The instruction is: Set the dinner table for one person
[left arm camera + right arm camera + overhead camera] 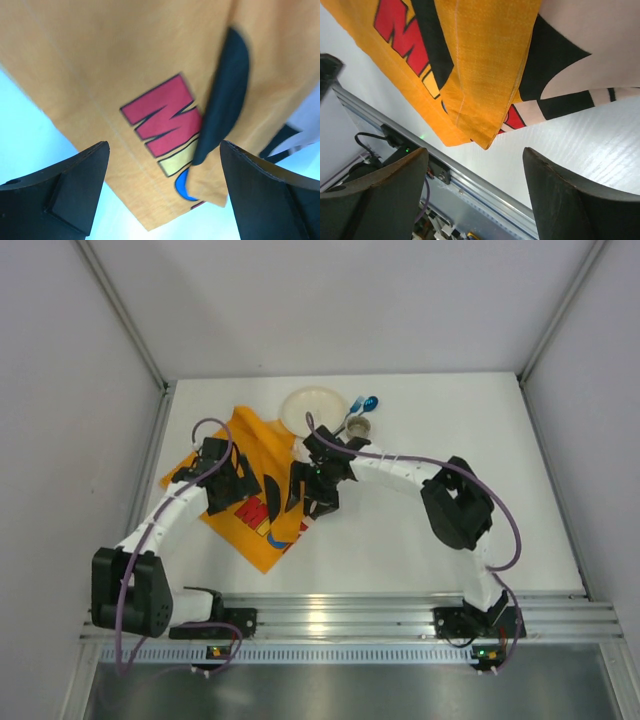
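White matte table (480, 440) runs from the rail (350, 615) by the arm bases out to the far walls. It is rigid and fixed, so I treat it as the surface to work on, not something to grasp. Its finish looks smooth, and I expect cloth to slide on it rather than stay put.

On its left half lies the orange mat (255, 435), skewed and not flat. One flap is folded over, and the right wrist view shows a pale printed area. I judge the mat light, limp and thin, so it will droop from any single pinch and drag the rest along. The best hold, to my eye, is the loose corner of the folded flap, nipped right at the edge.

Left gripper (164, 150) hovers over the mat's lettering, fingers wide apart with nothing between them. Right gripper (475, 155) hangs just beside that folded corner, fingers also apart and clamped on nothing.

Beyond the mat, toward the far side, a plate (315, 410), a cup (358, 427) and a blue spoon (368, 402) sit close together. The plate looks hard and slick, so I would handle it gently.
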You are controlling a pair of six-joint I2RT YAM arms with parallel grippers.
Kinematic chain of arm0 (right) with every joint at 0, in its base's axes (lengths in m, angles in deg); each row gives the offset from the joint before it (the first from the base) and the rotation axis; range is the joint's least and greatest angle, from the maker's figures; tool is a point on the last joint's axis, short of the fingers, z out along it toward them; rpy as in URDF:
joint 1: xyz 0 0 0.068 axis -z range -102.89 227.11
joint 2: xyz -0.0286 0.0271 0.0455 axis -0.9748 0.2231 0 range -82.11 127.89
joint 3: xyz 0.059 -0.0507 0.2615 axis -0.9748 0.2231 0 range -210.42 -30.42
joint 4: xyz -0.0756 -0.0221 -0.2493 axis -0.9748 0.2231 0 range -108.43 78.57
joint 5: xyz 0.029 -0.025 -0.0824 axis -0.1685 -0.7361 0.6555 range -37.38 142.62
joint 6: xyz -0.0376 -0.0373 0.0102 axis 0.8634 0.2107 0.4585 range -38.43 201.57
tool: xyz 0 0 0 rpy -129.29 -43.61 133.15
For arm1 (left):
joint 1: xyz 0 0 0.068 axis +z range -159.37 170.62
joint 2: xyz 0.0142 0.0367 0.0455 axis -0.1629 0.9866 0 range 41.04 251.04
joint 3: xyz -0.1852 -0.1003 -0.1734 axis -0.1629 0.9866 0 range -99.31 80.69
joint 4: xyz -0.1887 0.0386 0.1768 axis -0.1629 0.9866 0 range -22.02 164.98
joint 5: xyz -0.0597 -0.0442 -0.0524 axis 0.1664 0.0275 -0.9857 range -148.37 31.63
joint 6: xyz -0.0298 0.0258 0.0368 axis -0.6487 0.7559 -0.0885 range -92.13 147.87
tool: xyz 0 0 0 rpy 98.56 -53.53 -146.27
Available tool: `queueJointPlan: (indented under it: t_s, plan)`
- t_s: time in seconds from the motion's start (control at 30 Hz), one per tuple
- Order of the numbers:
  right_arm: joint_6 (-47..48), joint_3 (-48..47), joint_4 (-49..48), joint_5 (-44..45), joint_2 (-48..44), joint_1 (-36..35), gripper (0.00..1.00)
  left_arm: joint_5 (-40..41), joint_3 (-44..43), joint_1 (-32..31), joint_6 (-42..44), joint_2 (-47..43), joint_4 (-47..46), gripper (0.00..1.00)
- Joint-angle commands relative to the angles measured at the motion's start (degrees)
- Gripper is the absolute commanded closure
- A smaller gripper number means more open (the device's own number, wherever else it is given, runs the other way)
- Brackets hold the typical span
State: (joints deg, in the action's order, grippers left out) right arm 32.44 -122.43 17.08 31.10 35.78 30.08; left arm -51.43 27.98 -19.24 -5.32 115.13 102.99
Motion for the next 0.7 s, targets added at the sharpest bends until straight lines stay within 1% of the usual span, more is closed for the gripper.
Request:
queueJointPlan:
  t_s: [0.0,0.17,0.37,0.43,0.6,0.67]
  plan:
    - [-3.6,-3.0,1.4,-0.7,2.6,-3.2,0.24,-3.6,5.1,0.6,-3.8,0.4,0.0,0.03]
    - [-5.8,-3.1,1.6,-1.0,5.7,-4.5,0.29,-6.1,7.6,0.8,-5.4,3.5,-0.5,0.04]
    - [-6.3,-7.2,1.5,-1.4,9.2,-5.7,0.35,-6.7,10.8,0.8,-5.7,4.8,-3.0,0.04]
    - [-6.8,-8.6,1.6,-1.9,10.0,-5.9,0.38,-8.6,11.3,0.8,-5.8,6.3,-3.6,0.05]
    - [-7.1,-10.6,1.7,-2.8,11.3,-6.0,0.46,-9.2,13.2,0.8,-5.4,9.4,-6.6,0.10]
    - [-7.3,-11.0,2.2,-4.1,11.5,-6.1,0.47,-9.8,14.1,0.8,-5.4,10.9,-7.5,0.12]
